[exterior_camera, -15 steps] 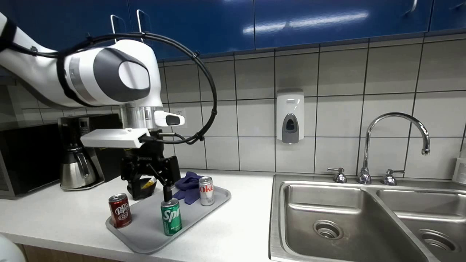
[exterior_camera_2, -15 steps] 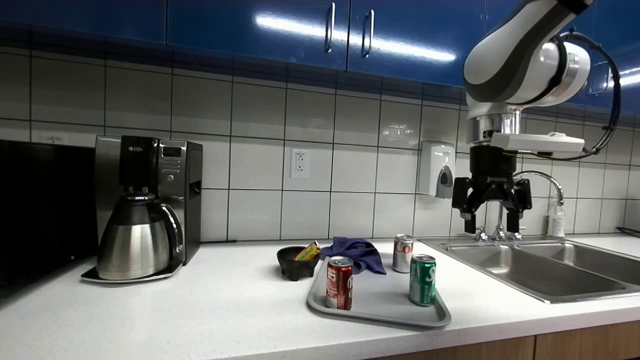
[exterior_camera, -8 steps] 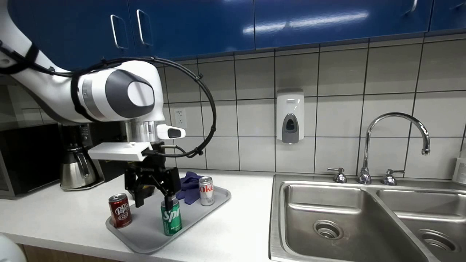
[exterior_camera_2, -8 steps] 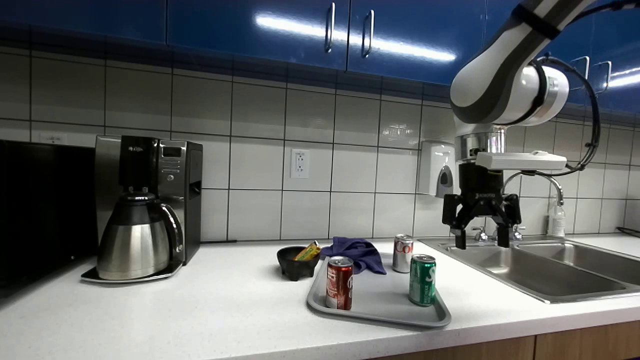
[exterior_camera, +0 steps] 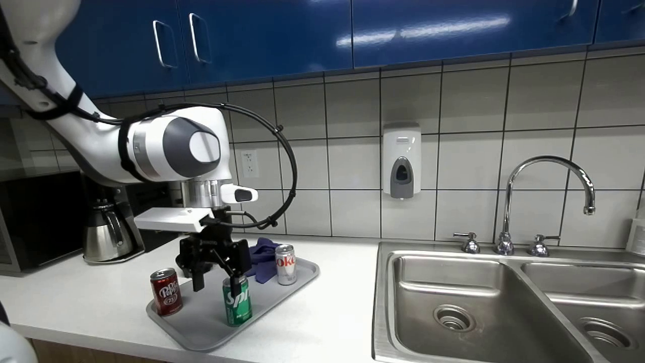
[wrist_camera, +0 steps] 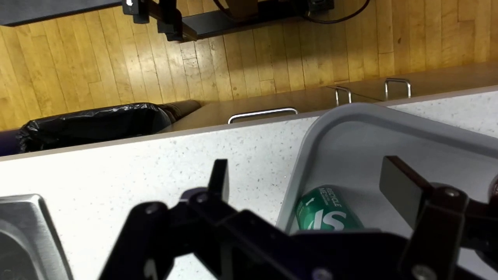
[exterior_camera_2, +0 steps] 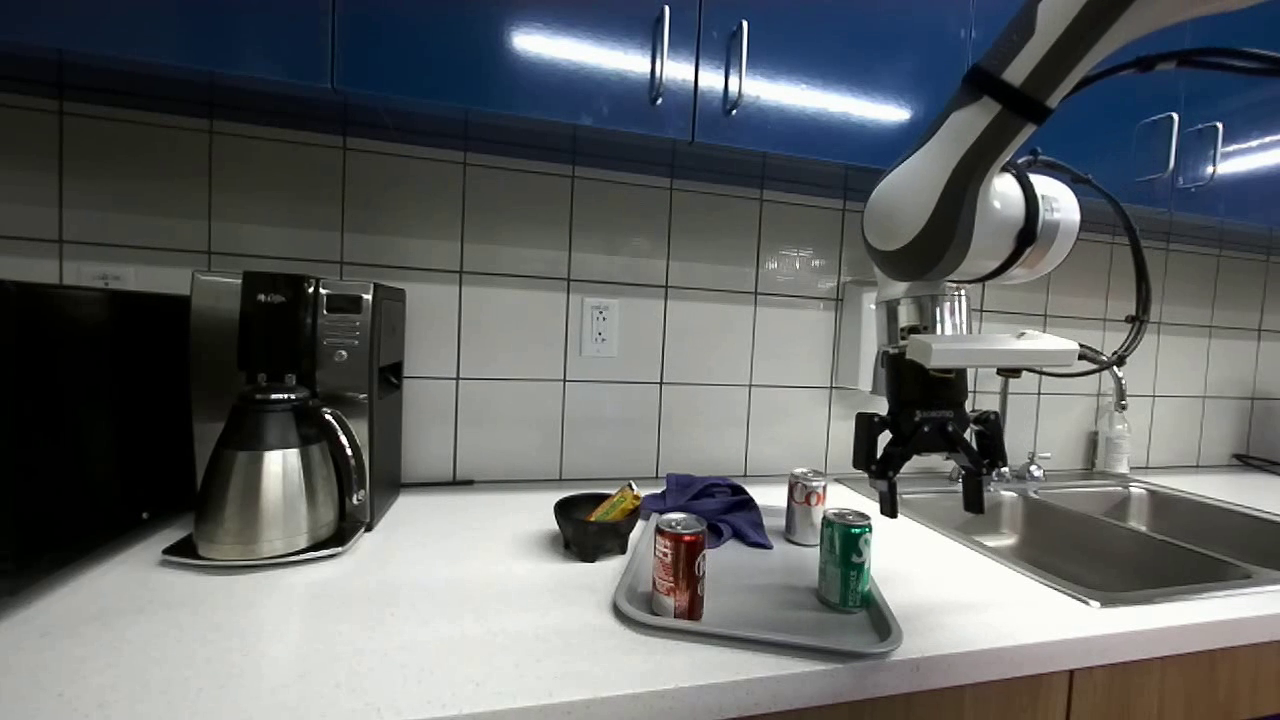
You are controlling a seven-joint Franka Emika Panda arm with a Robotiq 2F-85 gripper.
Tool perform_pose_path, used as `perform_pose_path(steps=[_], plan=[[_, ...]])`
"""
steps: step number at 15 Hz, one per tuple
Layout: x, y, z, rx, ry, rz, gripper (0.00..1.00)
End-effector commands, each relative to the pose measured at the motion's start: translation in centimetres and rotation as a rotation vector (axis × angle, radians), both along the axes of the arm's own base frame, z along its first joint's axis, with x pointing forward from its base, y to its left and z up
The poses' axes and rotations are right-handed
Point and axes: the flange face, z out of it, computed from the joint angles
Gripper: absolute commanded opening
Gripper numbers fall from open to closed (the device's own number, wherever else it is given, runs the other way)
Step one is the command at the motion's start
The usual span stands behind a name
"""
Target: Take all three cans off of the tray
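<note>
The grey tray [exterior_camera: 199, 335] lies on the counter, also in an exterior view [exterior_camera_2: 760, 605] and the wrist view [wrist_camera: 350, 151]. Three cans stand upright on it: a red Dr Pepper can [exterior_camera: 166, 295] [exterior_camera_2: 679, 568], a green Sprite can [exterior_camera: 238, 307] [exterior_camera_2: 845, 560] and a silver Diet Coke can [exterior_camera: 286, 264] [exterior_camera_2: 805, 507]. My gripper [exterior_camera: 217, 287] [exterior_camera_2: 930, 503] is open and empty, above counter level near the Sprite can. In the wrist view the Sprite can [wrist_camera: 327, 210] shows between the fingers [wrist_camera: 307, 179], apart from both; the gripper body hides the rest of it.
A purple cloth [exterior_camera_2: 710, 510] lies on the tray's back part. A black bowl [exterior_camera_2: 592, 535] with a yellow packet stands beside the tray. The steel sink [exterior_camera: 453, 292] is on the tray's other side. A coffee maker [exterior_camera_2: 280, 480] stands farther along; blue cabinets [exterior_camera: 272, 40] hang above.
My open gripper has come down and moved closer to the Sprite can, leftward in an exterior view. The cans and the tray have not moved.
</note>
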Motion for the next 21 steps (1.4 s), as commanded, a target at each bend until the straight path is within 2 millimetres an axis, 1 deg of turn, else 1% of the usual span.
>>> perform_pose_path(steps=[1,9,21], plan=[[2.1,1.0,-0.9,-0.009,0.016,-0.029,1.00],[4.6,1.7,-2.9,-0.012,0.053,-0.059,1.00],[7.4,3.0,-5.4,-0.017,0.048,-0.094,1.00]])
